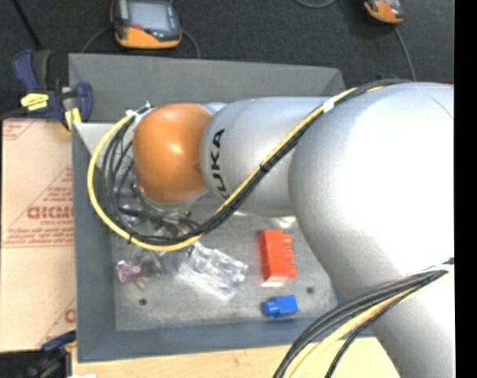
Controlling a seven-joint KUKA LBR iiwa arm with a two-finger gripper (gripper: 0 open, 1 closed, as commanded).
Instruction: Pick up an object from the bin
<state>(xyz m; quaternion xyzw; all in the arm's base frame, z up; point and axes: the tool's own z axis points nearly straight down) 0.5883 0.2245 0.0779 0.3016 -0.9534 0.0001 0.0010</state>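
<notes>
My gripper (158, 214) shows as a dark body under the arm's orange cover, low over the left part of the bin floor. Just below it lies a small purple and clear trinket (131, 270). To the right of that rests a clear plastic piece (212, 272), close under the yellow cable loop. An orange-red toy brick (276, 256) lies further right, with a small blue block (279, 306) in front of it near the bin's front wall.
The arm's thick silver links cover the right and back of the bin. Loops of yellow and black cable hang around the wrist, near the left wall.
</notes>
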